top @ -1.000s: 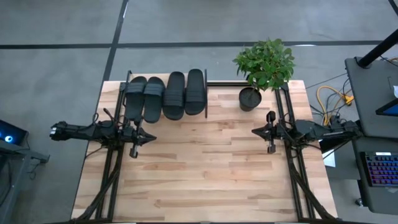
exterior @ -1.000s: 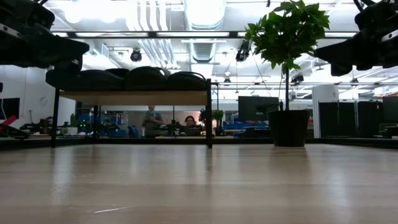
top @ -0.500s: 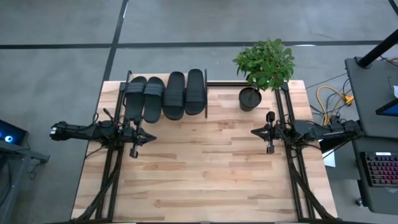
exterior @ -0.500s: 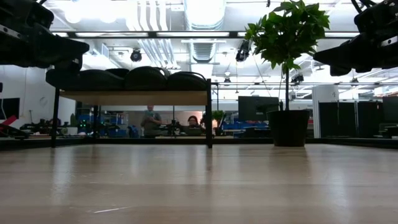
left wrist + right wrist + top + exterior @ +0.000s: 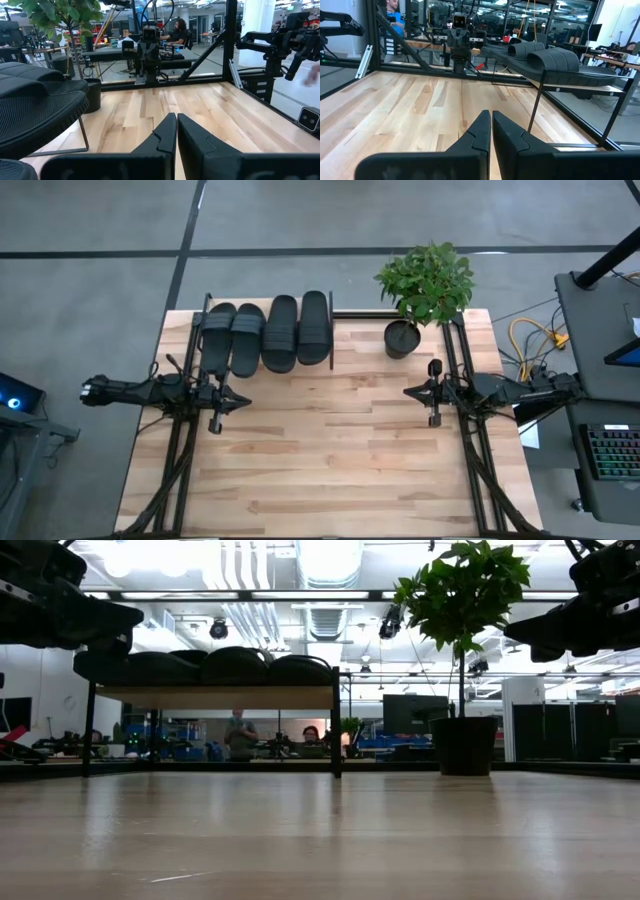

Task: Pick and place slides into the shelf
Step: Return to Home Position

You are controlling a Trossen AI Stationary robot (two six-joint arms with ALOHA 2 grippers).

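At upper left, slides (image 5: 265,332) could be knocked off the shelf (image 5: 331,345) by the closed left gripper (image 5: 176,119) nearby; the right gripper (image 5: 490,115) is held closed too.

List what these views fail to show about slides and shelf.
Low view: slides overlap into dark humps; count unreadable.
High view: shelf board mostly hidden beneath slides.
Left wrist view: slides cut off at edge.

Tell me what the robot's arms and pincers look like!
The left arm and right arm are thin, black and jointed, with skinny cables near them. The left pincer and right pincer each end in two dark pointed wedges.
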